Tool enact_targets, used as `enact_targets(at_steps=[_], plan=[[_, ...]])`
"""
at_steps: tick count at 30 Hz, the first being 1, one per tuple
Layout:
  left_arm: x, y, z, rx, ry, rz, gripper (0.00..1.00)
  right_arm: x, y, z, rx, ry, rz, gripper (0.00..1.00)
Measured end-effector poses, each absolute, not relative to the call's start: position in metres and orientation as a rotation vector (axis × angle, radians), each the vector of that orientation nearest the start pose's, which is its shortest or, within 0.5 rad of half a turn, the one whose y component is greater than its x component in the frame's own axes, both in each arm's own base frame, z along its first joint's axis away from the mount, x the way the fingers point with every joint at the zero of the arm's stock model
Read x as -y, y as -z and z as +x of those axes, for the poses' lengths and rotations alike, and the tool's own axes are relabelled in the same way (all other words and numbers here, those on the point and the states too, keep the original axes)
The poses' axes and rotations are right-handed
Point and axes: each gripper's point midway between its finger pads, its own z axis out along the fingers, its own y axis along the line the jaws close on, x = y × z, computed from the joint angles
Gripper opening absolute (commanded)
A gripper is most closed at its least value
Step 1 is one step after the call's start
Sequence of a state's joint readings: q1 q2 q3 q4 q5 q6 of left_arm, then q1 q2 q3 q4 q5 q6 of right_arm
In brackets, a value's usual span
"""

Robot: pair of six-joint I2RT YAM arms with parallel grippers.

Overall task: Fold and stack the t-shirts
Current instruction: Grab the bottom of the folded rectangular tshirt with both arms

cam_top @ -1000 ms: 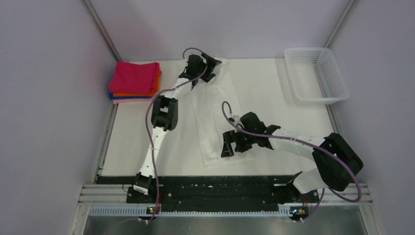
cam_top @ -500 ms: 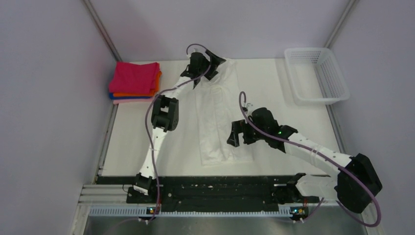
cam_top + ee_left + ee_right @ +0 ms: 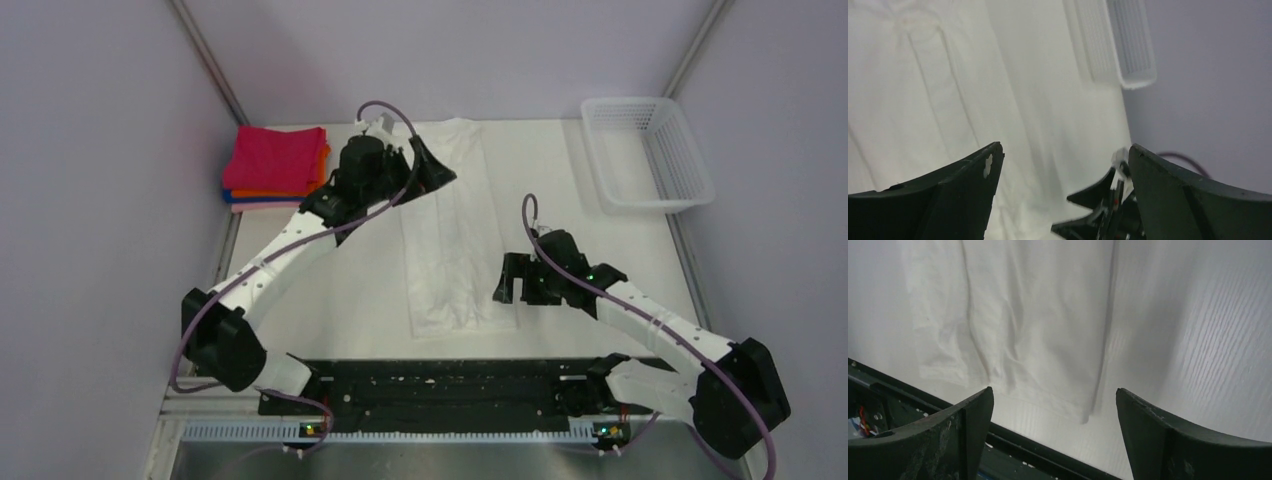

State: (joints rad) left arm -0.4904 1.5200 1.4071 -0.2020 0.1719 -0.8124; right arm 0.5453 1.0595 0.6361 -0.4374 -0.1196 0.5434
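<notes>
A white t-shirt (image 3: 450,235) lies folded into a long strip down the middle of the table; it also shows in the left wrist view (image 3: 933,85) and the right wrist view (image 3: 1033,320). A stack of folded shirts (image 3: 276,165), magenta on top with orange, blue and pink below, sits at the far left. My left gripper (image 3: 435,170) is open and empty above the strip's far left edge. My right gripper (image 3: 510,280) is open and empty just right of the strip's near end.
A white mesh basket (image 3: 648,152) stands at the back right; it also shows in the left wrist view (image 3: 1120,42). A black rail (image 3: 450,385) runs along the table's near edge. Grey walls close in the left and right sides.
My left arm has swung its elbow out to the left and the gripper has risen from the shirt's collar end. My right gripper has moved right, off the shirt's near end.
</notes>
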Motion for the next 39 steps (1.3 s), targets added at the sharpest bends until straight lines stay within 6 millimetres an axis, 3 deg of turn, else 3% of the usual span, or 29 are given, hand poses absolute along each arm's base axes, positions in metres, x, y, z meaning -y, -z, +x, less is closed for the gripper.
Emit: enact_targets(at_steps=[3, 6, 8, 11, 14, 16, 19, 22, 39], plan=[[0.275, -0.254, 0.337, -2.159, 0.994, -0.168, 0.98, -0.168, -0.064, 0.193, -2.616, -0.583, -0.035, 0.85], [0.254, -0.159, 0.277, -2.418, 0.867, -0.202, 0.95, -0.162, -0.048, 0.179, -2.682, -0.569, -0.014, 0.83], [0.238, -0.112, 0.238, -2.571, 0.794, -0.23, 0.92, -0.16, -0.044, 0.174, -2.7, -0.568, -0.005, 0.79], [0.224, -0.071, 0.19, -2.723, 0.747, -0.254, 0.84, -0.16, -0.041, 0.173, -2.705, -0.574, 0.009, 0.71], [0.226, -0.058, 0.166, -2.798, 0.76, -0.253, 0.76, -0.163, -0.04, 0.173, -2.7, -0.595, 0.024, 0.62], [0.231, -0.055, 0.158, -2.82, 0.777, -0.248, 0.65, -0.164, -0.038, 0.172, -2.7, -0.605, 0.029, 0.56], [0.239, -0.05, 0.153, -2.85, 0.812, -0.257, 0.52, -0.162, -0.031, 0.169, -2.72, -0.595, 0.043, 0.54], [0.243, -0.039, 0.148, -2.901, 0.806, -0.265, 0.46, -0.16, -0.027, 0.166, -2.735, -0.583, 0.05, 0.52], [0.231, -0.02, 0.131, -3.015, 0.666, -0.29, 0.34, -0.162, -0.022, 0.155, -2.761, -0.629, 0.048, 0.43]])
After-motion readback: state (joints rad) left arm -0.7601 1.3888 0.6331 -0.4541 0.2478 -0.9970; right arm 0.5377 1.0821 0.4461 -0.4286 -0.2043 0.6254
